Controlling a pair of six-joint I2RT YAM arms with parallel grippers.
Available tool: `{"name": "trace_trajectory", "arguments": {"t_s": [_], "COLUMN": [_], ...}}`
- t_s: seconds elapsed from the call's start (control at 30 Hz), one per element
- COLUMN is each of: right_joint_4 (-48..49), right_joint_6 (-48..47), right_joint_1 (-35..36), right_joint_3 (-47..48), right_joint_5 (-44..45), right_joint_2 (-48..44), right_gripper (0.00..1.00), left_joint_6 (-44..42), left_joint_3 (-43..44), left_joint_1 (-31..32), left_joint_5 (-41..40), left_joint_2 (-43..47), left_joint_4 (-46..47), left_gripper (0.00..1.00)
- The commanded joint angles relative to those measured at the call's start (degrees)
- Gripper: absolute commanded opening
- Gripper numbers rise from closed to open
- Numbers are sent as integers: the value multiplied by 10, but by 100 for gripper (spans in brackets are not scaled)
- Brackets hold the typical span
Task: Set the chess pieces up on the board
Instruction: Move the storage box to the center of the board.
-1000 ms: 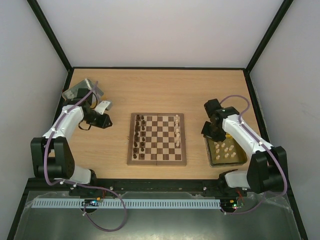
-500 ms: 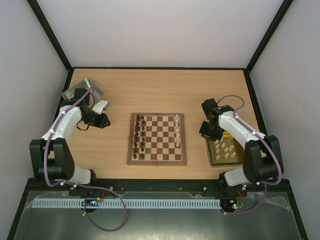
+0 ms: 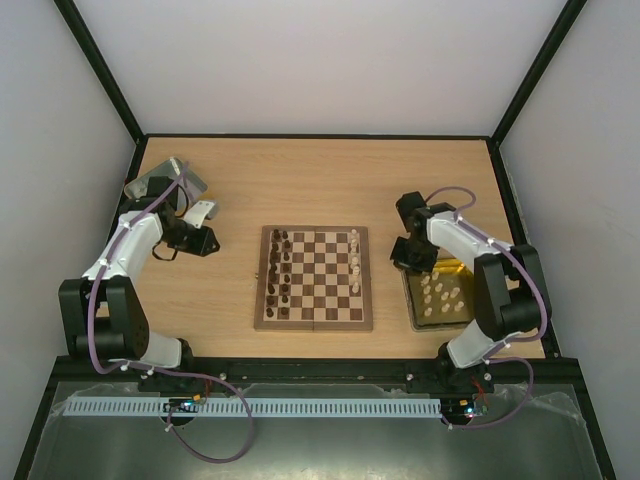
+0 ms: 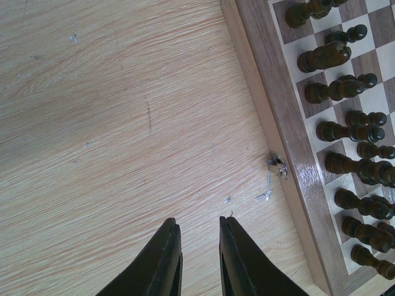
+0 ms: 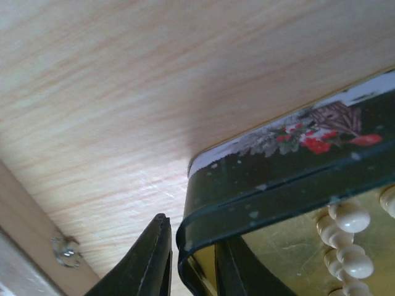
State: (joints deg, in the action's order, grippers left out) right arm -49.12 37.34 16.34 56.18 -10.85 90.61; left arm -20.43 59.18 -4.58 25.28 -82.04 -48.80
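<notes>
The left end effector [image 4: 197, 221] hangs over bare worktop [image 4: 92, 123] just beside the board [image 4: 278, 117]. Its fingers are nearly together with a slim gap and nothing in it, and it has not moved over the last second. On the board the dark pieces [image 3: 282, 268] stand in two files along the left side; only one file of pale pieces [image 3: 355, 262] stands on the right. The change is further right: the right end effector [image 5: 191, 234] is clamped on the wall of the tray [image 5: 271, 185], which has slid and turned toward the board — bringing the loose pale pieces [image 5: 349, 222] nearer, probably for shorter reaches. No new piece has been set.
</notes>
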Motion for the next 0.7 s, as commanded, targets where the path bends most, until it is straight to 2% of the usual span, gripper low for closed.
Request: {"name": "trace_trajectory", "arguments": {"t_s": [0.0,0.33,0.67], "right_joint_4": [17,22,24], "right_joint_6": [3,25,42], "right_joint_1": [-2,13,48], "right_joint_3": [46,131,172], "right_joint_5": [-17,-52,-60], "right_joint_2": [24,92,134], "right_gripper": [18,18,18], "left_joint_6": [-2,-1,-2], "left_joint_3": [5,3,4], "left_joint_1": [-8,-15,-23], "left_joint_5": [5,9,15], "left_joint_2": [8,1,2], "left_joint_4": [-10,-7,-7], "left_gripper": [20,19,20]}}
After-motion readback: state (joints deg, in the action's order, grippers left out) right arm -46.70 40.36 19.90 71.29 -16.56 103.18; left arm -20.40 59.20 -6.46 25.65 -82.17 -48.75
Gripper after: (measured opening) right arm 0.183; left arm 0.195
